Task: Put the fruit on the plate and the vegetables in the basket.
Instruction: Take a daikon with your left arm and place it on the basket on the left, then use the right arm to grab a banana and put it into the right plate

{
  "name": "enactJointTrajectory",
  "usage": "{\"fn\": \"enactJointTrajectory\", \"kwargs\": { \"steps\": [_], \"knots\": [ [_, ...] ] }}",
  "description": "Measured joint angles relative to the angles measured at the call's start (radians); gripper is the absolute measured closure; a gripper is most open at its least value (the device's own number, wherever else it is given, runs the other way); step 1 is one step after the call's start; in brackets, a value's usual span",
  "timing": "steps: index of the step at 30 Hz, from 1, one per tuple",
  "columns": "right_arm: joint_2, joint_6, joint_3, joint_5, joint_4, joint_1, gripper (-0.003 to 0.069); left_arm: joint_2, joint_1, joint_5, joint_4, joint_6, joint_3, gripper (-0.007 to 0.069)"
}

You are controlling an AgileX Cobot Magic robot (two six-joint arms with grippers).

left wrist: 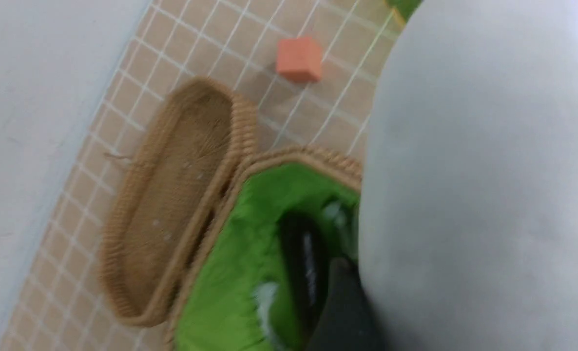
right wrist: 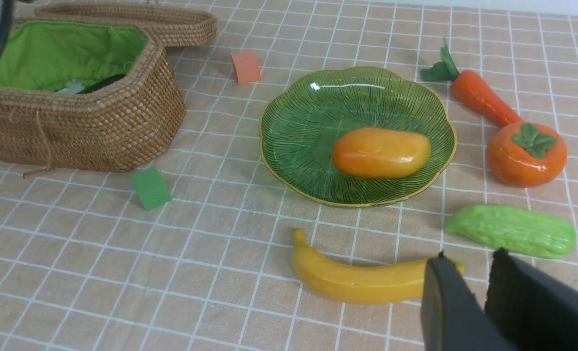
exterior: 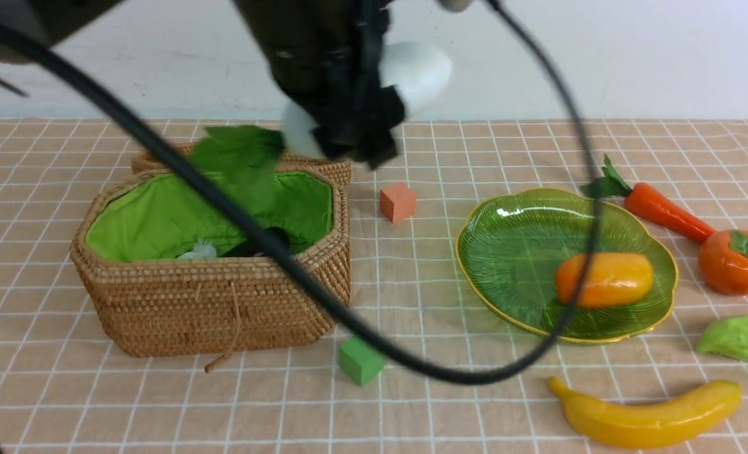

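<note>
left gripper [exterior: 358, 132] opening around the white radish [exterior: 418, 72], above the basket's [exterior: 222, 302] back rim. It's motion-blurred, leaves over the green lining. Eggplant [exterior: 267, 243] sits in the basket, mango [exterior: 604, 279] on the plate [exterior: 506, 252]. Right gripper [right wrist: 484, 273] — jaws a narrow gap apart, empty, near the banana's [right wrist: 357, 280] end. Other 3 on the cloth right of the plate: carrot [exterior: 664, 211], persimmon [exterior: 736, 261], gourd [exterior: 740, 337].

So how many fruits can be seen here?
3. The mango lies on the plate, the persimmon stands right of it, the banana lies in front of it. The basket's inside shows only partly.
</note>
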Motion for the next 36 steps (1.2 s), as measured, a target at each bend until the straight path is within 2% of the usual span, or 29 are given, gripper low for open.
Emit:
{"fn": "enactJointTrajectory", "kwargs": {
  "steps": [3,5,11,15,17,19,21,26,27,30,31,32,33,34,36],
  "knots": [
    [0.000,0.000,0.000,0.000,0.000,0.000,0.0517,0.008,0.100,-0.001,0.003,0.129,0.079,0.0108],
    [0.000,0.000,0.000,0.000,0.000,0.000,0.0517,0.036,0.164,-0.033,-0.001,0.169,0.122,0.0108],
    [0.000,-0.002,0.000,0.000,0.009,0.000,0.0516,0.150,0.288,-0.153,-0.024,0.185,0.186,0.0108],
    [0.000,-0.002,0.000,0.000,0.048,0.000,0.0512,0.175,0.319,-0.179,-0.023,0.180,0.206,0.0102],
    [0.000,-0.002,0.000,0.001,0.057,0.000,0.0511,0.175,0.322,-0.171,-0.023,0.168,0.208,0.0074],
    [0.005,-0.002,0.000,0.001,0.068,0.000,0.0508,0.162,0.322,-0.153,-0.038,0.143,0.210,-0.0011],
    [0.017,-0.005,0.000,0.003,0.082,0.000,0.0508,0.145,0.322,-0.146,-0.063,0.127,0.211,-0.0034],
    [0.130,-0.067,0.000,0.004,0.119,0.000,0.0508,0.050,0.313,-0.123,-0.207,0.052,0.211,-0.0010],
    [0.176,-0.100,0.000,0.002,0.138,0.000,0.0508,0.002,0.294,-0.109,-0.250,-0.015,0.212,0.0050],
    [0.250,-0.151,0.000,-0.001,0.156,0.000,0.0508,-0.067,0.252,-0.086,-0.287,-0.157,0.212,0.0165],
    [0.311,-0.197,0.000,-0.003,0.167,0.000,0.0508,-0.127,0.211,-0.063,-0.301,-0.261,0.212,0.0294],
    [0.318,-0.201,0.000,-0.003,0.167,0.000,0.0508,-0.143,0.200,-0.057,-0.304,-0.282,0.213,0.0330],
    [0.364,-0.237,0.001,-0.003,0.172,0.000,0.0508,-0.206,0.164,-0.036,-0.316,-0.334,0.221,0.0481],
    [0.396,-0.262,0.001,-0.003,0.172,0.000,0.0508,-0.248,0.136,-0.018,-0.316,-0.357,0.238,0.0560],
    [0.473,-0.316,0.001,-0.003,0.172,0.000,0.0507,-0.338,0.093,0.000,-0.329,-0.389,0.300,0.0638]
  ]
}}
